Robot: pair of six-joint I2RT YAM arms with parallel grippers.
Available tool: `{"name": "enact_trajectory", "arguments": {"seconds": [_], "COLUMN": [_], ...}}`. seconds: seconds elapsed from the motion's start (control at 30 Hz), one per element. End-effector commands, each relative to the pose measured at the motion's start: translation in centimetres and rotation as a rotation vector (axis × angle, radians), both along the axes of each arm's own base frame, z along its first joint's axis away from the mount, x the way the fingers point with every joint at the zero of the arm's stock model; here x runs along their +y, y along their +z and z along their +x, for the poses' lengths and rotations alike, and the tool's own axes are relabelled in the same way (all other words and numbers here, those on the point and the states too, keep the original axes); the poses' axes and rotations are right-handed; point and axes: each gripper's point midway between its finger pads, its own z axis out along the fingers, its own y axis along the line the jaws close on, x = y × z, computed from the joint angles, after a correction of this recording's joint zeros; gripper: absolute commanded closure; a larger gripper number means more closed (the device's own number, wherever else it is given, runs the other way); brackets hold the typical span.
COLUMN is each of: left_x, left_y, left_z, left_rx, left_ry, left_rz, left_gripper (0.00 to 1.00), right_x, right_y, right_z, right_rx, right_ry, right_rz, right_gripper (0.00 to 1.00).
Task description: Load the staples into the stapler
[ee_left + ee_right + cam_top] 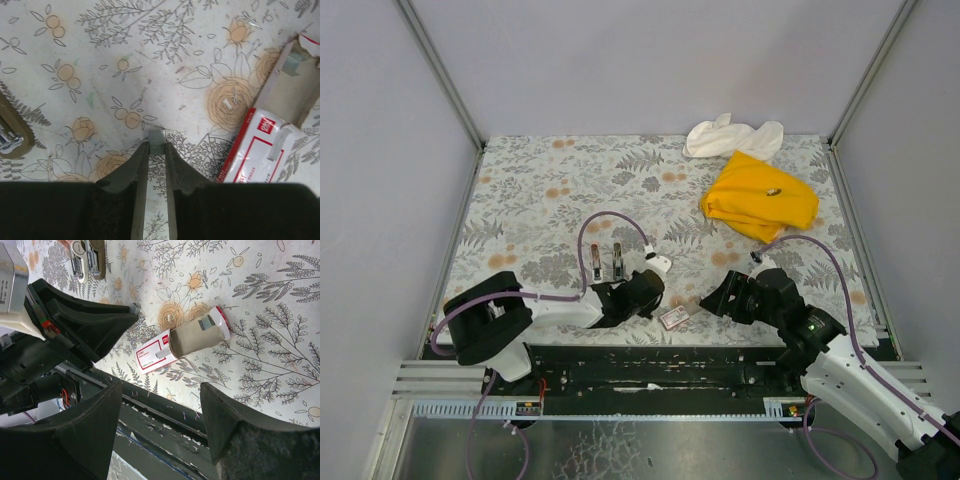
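Note:
The staples box (674,317), pink and white with a tan inner piece slid partly out, lies flat near the table's front edge; it also shows in the left wrist view (272,150) and the right wrist view (165,351). The stapler (605,260) lies opened behind it, and shows at the left edge of the left wrist view (7,137) and at the top of the right wrist view (87,257). My left gripper (653,298) is shut on a short metal strip of staples (157,141) just left of the box. My right gripper (161,390) is open and empty, just right of the box in the top view (715,300).
A yellow cloth (760,195) with a small object on it and a white cloth (732,135) lie at the back right. The black rail (165,415) at the table's front edge is in front of my right gripper. Grey walls enclose the table.

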Motion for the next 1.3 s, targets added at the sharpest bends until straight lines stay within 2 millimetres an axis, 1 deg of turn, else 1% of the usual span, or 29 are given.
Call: {"name": "enact_trajectory", "arguments": {"seconds": [0.0, 0.1, 0.23, 0.33, 0.47, 0.57, 0.63, 0.73, 0.9, 1.0, 1.07, 1.27], "left_x": [-0.3, -1.7, -3.4, -4.5, -5.5, -6.0, -6.2, -6.4, -7.6, -7.9, -7.8, -7.2], "left_y": [0.1, 2.0, 4.8, 6.6, 8.0, 8.3, 8.2, 7.3, 5.8, 4.2, 3.3, 1.1], "left_z": [-1.7, -2.3, -2.7, -2.9, -2.4, -1.9, -1.3, 0.3, 2.3, 3.3, 3.7, 3.9], "left_rx": [0.036, 0.027, 0.018, 0.027, 0.025, 0.031, 0.031, -0.003, -0.025, 0.001, 0.014, 0.054], "left_ry": [-0.010, -0.024, -0.015, -0.004, 0.031, 0.080, 0.136, 0.214, 0.260, 0.277, 0.290, 0.321], "left_rz": [0.008, -0.052, -0.129, -0.200, -0.233, -0.248, -0.241, -0.189, -0.146, -0.119, -0.108, -0.078], "left_gripper": [0.91, 0.91, 0.92, 0.92, 0.92, 0.92, 0.90, 0.89, 0.89, 0.89, 0.89, 0.88], "right_x": [0.7, 1.1, 1.5, 1.3, 0.6, -0.6, -1.7, -2.9, -3.8, -4.2, -4.4, -4.4], "right_y": [1.5, 1.3, 0.9, 0.7, 0.5, 0.3, 0.2, 0.3, 0.2, -0.1, -0.3, -0.5], "right_z": [0.8, 1.0, 1.2, 1.5, 1.5, 1.6, 1.6, 1.6, 1.0, 0.6, 0.4, 0.3], "right_rx": [-0.043, -0.028, -0.002, 0.003, 0.008, 0.004, -0.001, -0.029, -0.046, -0.035, -0.030, -0.028], "right_ry": [0.001, -0.001, 0.000, -0.016, -0.048, -0.106, -0.163, -0.229, -0.270, -0.272, -0.270, -0.265], "right_rz": [0.046, 0.053, 0.053, 0.042, 0.016, -0.013, -0.028, -0.017, 0.011, 0.000, -0.009, -0.016], "right_gripper": [0.30, 0.30, 0.32, 0.32, 0.32, 0.32, 0.32, 0.32, 0.31, 0.31, 0.31, 0.31]}}
